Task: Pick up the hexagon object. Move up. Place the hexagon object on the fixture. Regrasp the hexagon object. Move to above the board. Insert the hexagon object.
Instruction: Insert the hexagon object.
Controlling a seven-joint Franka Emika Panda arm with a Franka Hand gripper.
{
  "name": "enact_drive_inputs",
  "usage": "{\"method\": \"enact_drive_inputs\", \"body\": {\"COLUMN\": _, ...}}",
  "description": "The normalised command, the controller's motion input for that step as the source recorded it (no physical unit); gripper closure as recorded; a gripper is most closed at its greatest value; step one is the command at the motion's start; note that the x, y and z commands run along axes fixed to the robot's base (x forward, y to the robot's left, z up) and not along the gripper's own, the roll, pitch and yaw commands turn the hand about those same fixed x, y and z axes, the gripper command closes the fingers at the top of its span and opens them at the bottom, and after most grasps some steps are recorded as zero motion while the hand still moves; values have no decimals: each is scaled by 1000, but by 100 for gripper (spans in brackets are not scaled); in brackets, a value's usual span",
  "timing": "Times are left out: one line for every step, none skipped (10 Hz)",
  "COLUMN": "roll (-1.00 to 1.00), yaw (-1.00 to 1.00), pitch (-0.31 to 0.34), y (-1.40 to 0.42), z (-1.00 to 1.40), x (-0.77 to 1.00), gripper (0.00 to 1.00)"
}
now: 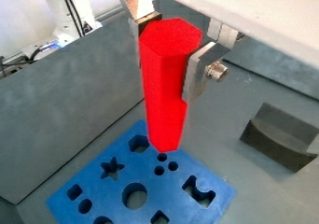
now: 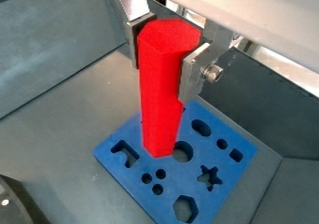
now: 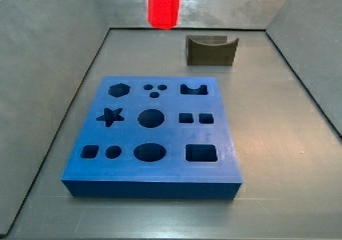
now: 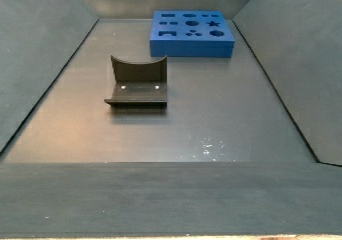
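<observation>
My gripper [image 1: 169,55] is shut on the hexagon object [image 1: 165,88], a bright red-orange prism hanging upright between the silver fingers [image 1: 200,71]; both wrist views show this grip [image 2: 165,60]. Its lower end hangs in the air over the blue board [image 1: 134,142], above the small round holes. In a side view only the rod's lower end [image 3: 163,6] shows at the top edge, well above the board [image 3: 154,189]; the gripper is out of that view. The fixture [image 3: 211,50], a dark notched block, stands apart beyond the board with nothing on it.
Grey sloping tray walls [image 3: 60,94] close in the floor on all sides. In a side view the fixture [image 4: 136,84] stands mid-floor and the board [image 4: 194,50] lies at the far end. The board's cut-outs include a star, circles, squares and a hexagon.
</observation>
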Motion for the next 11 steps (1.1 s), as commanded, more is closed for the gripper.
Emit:
{"method": "enact_drive_inputs", "body": {"roll": -57, "yaw": -91, "pitch": 0, "y": 0, "z": -614, "x": 57, "gripper": 100}}
{"method": "enact_drive_inputs", "body": {"roll": -44, "yaw": -1000, "pitch": 0, "y": 43, "z": -937, "x": -77, "gripper": 100}}
{"method": "enact_drive_inputs", "body": {"roll": -47, "yaw": -989, "pitch": -4, "y": 60, "z": -1000, "x": -140, "gripper": 100}}
{"method": "enact_drive_inputs", "body": {"roll": -81, "yaw": -803, "pitch": 0, "y": 51, "z": -1000, "x": -354, "gripper": 100}}
{"method": "enact_drive_inputs", "body": {"roll": -76, "yaw": -731, "pitch": -13, "y": 0, "z": -1000, "x": -434, "gripper": 100}}
{"method": "enact_drive_inputs", "body": {"roll": -16, "yaw": -471, "pitch": -51, "y": -57, "z": -529, "x": -640, "gripper": 100}}
{"method": "enact_drive_inputs", "body": {"roll": -49, "yaw": 0, "pitch": 0, "y": 6, "z": -63, "x": 20, "gripper": 100}}
{"method": "enact_drive_inputs", "body": {"roll": -207, "yaw": -431, "pitch": 74, "y": 289, "z": -743, "x": -694, "gripper": 100}}
{"method": "enact_drive_inputs", "body": {"roll": -207, "yaw": -371, "pitch": 0, "y": 246, "z": -863, "x": -846, "gripper": 100}}
{"method": "enact_drive_inputs", "body": {"roll": -213, "yaw": -80, "pitch": -110, "y": 69, "z": -254, "x": -60, "gripper": 100}}
{"method": "enact_drive_inputs", "body": {"roll": 0, "yaw": 0, "pitch": 0, "y": 0, "z": -66, "x": 0, "gripper": 100}}
